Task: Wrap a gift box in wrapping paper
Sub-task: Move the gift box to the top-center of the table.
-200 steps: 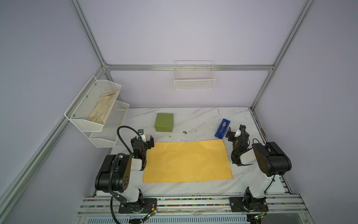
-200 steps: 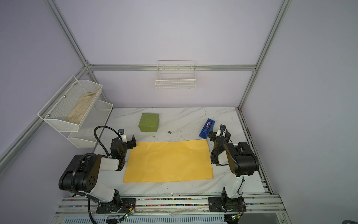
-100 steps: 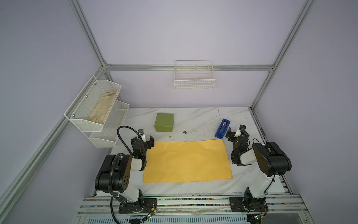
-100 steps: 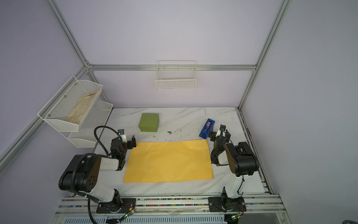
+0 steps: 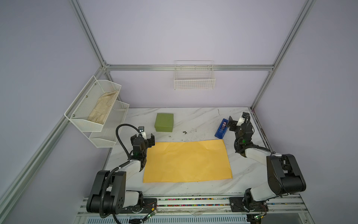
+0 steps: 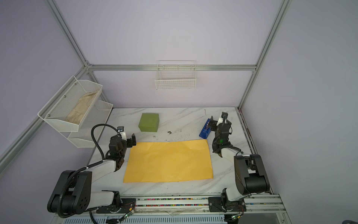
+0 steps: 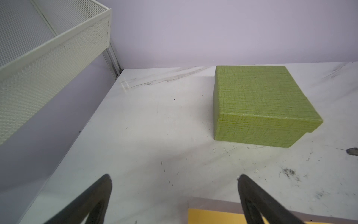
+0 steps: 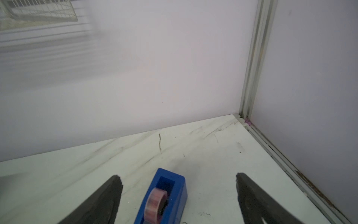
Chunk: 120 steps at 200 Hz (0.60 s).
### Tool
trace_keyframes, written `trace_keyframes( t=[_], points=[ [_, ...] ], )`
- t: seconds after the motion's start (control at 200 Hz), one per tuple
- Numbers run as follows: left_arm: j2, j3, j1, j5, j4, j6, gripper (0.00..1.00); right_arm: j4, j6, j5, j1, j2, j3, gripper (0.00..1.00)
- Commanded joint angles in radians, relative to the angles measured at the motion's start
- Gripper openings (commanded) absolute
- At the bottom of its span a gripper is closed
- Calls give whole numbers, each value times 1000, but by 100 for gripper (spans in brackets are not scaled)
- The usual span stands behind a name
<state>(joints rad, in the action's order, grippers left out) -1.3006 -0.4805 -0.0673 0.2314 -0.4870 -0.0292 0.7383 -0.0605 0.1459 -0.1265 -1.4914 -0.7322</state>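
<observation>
Olive-green gift box (image 5: 164, 122), where is it sitting?
It is sitting on the table (image 5: 203, 116) near the back, just beyond the yellow-orange wrapping paper (image 5: 187, 162), which is lying flat.
And the grippers?
Left gripper (image 7: 174, 177) is gaping wide, empty, by the paper's far corner. Right gripper (image 8: 176, 175) is also gaping wide, gripping nothing, just beside the blue tape dispenser (image 8: 180, 192).

in the left wrist view the wrapping paper (image 7: 213, 217) is peeking in as a yellow sliver, the frame edge cutting off the rest, and a dark scrap (image 7: 353, 151) is getting clipped by the edge too. in the right wrist view the tape dispenser (image 8: 164, 199) is running out of frame, its near end lost, while the wire basket (image 8: 36, 9) is smearing into blur. in a top view the dark bits (image 5: 185, 132) on the table (image 5: 203, 120) are showing too small to identify.
</observation>
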Motion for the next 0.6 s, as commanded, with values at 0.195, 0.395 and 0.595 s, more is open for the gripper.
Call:
trace_keyframes(
  t=[0.195, 0.395, 0.595],
  points=[
    [35, -311, -33, -297, 626, -307, 100, -656, -203, -426, -8, -24, -171, 77],
    [-49, -322, -111, -501, 694, -446, 97, -640, -256, -618, -57, -88, -174, 73],
    [-103, -318, -173, -516, 731, -492, 97, -636, -302, -587, -175, -207, -257, 71]
  ],
)
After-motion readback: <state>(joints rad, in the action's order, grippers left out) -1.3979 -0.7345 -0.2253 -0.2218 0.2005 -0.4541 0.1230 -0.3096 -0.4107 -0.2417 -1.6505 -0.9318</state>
